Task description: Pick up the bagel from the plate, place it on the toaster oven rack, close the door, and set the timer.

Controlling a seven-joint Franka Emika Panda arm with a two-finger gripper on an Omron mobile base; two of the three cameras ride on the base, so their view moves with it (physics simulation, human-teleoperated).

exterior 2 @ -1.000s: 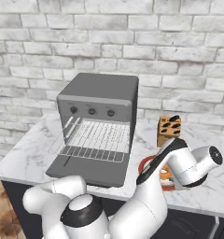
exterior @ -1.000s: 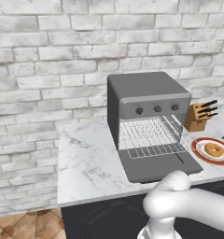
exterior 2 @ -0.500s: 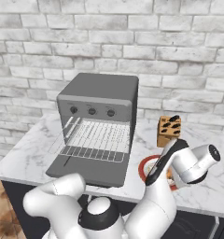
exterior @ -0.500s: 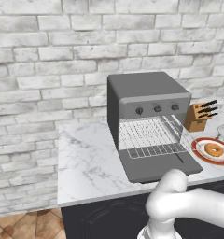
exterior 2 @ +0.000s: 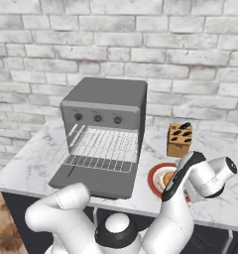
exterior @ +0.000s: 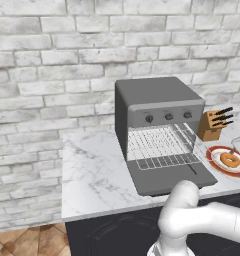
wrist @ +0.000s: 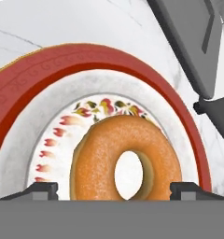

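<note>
Over the last second the end effector (wrist: 113, 188) has dropped close over the bagel (wrist: 128, 161) lying on the plate (wrist: 30, 88) beside the open door (exterior: 172, 175), fingers spread wide astride it, so grasping looks imminent.

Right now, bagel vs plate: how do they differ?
The bagel is plain golden-brown; the plate is white with a red rim and a floral pattern. The bagel is far narrower than the plate. The bagel is a thick ring with a hole; the plate is flat. Both are round, and the bagel lies on the plate.
</note>
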